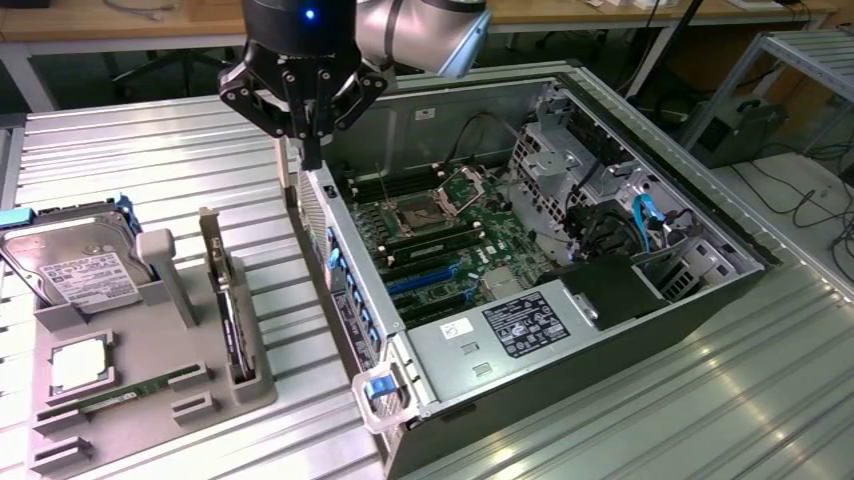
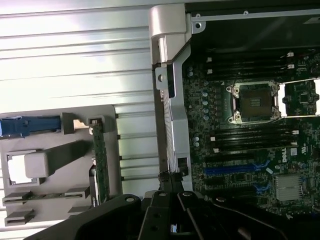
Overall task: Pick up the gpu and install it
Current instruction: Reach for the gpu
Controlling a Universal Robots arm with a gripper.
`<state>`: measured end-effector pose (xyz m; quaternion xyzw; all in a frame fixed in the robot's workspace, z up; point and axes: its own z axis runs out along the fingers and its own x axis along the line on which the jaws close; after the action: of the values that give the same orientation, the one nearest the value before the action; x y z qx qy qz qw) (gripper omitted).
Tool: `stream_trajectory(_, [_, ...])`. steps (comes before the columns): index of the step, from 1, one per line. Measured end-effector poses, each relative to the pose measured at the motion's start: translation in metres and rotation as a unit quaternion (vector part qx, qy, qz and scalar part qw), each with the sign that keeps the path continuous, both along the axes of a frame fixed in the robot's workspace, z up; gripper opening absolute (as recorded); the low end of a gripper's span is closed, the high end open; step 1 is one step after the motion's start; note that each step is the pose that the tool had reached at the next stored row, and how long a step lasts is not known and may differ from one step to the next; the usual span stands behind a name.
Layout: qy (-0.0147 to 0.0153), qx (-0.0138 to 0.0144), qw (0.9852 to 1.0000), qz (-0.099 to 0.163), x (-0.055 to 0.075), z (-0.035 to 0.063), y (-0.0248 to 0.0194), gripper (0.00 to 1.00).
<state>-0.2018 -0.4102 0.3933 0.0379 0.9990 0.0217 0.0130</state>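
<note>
The gripper [image 1: 311,152] hangs over the rear wall of the open computer case [image 1: 627,390], at the edge on the exterior view's left. Its jaws are pressed together, point down, and have nothing between them. In the wrist view the closed fingers [image 2: 171,196] sit just above the pale metal strip of that wall, beside the motherboard [image 2: 240,150] and its bare processor socket [image 2: 251,102]. The gpu [image 1: 227,295] has not been picked up. It stands on edge in a slot of the grey holder [image 1: 147,350] on the ribbed metal table [image 1: 147,150], with its pale bracket end towards the far side. It is lower than the jaws, off to the exterior view's left of them, and clearly apart from them. From the wrist it shows as a thin upright strip [image 2: 101,160] at the holder's side nearest the case. The same holder also carries the hard drive [image 1: 74,270], leaning upright, and the green memory stick [image 1: 120,397], standing on its long edge. Inside the case, the motherboard [image 1: 441,240] lies exposed.
</note>
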Motion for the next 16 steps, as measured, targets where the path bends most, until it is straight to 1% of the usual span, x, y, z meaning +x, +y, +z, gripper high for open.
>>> stream_trajectory(11, [0.0000, 0.0000, 1.0000, 0.000, -0.012, 0.0000, -0.0017, 0.11])
stream_trajectory(16, [0.0000, 0.0000, 1.0000, 0.000, -0.020, 0.0000, -0.0026, 0.11])
